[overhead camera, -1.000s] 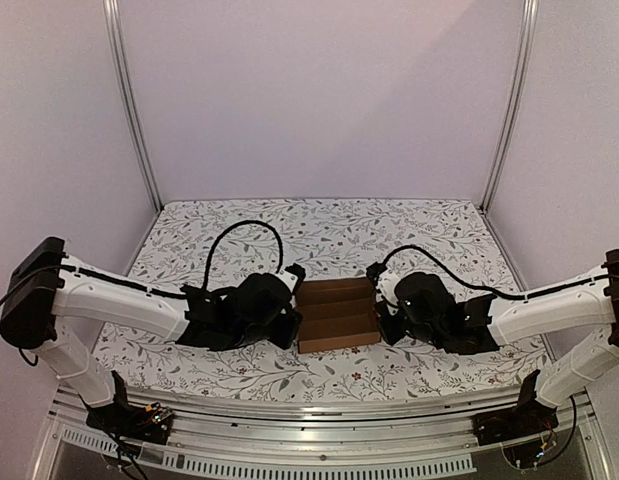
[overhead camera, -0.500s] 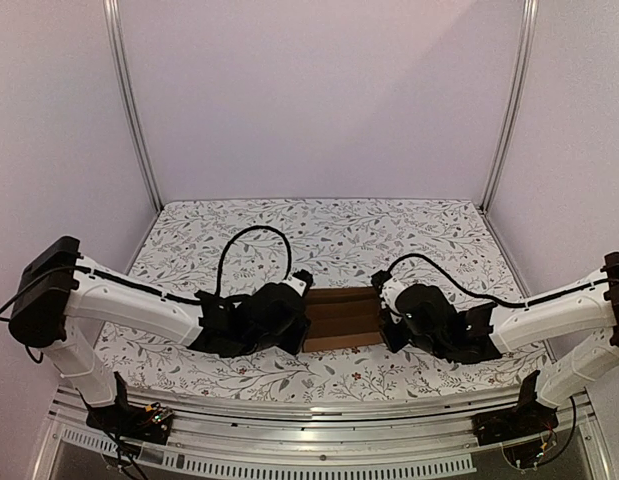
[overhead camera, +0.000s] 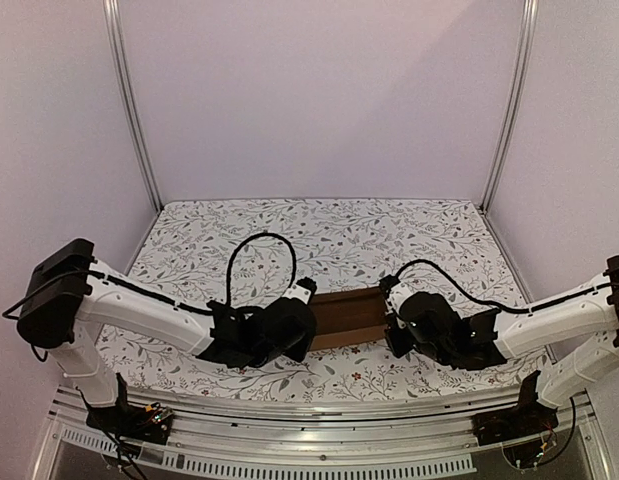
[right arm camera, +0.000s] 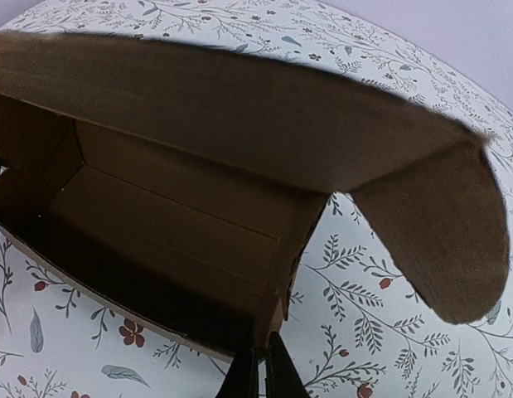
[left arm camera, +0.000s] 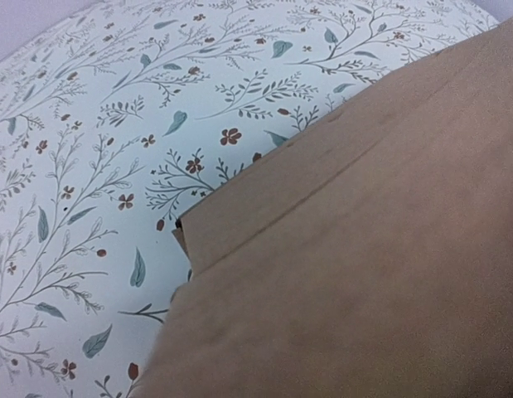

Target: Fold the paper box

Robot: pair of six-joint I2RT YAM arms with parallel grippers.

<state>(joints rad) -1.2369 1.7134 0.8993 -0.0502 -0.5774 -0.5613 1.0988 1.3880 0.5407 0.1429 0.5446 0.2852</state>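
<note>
The paper box (overhead camera: 344,315) is plain brown cardboard, lying mid-table between my two grippers. In the right wrist view its tray (right arm camera: 157,224) is open, with the lid panel (right arm camera: 239,108) leaning over it and a rounded tab (right arm camera: 442,240) hanging at the right. My right gripper (right arm camera: 262,377) has its fingertips almost together on the tray's near right corner wall. My left gripper (overhead camera: 305,322) presses against the box's left end. Cardboard (left arm camera: 364,249) covers the right and lower part of the left wrist view and hides its fingers.
The table carries a white cloth with a floral print (overhead camera: 239,235). Pale walls and metal posts (overhead camera: 134,110) stand at the back corners. A metal rail (overhead camera: 319,415) runs along the near edge by the arm bases.
Both grippers have moved slightly right and toward the near edge with the box. The box's panels have swung up and over, so from above it looks narrower and flatter.
</note>
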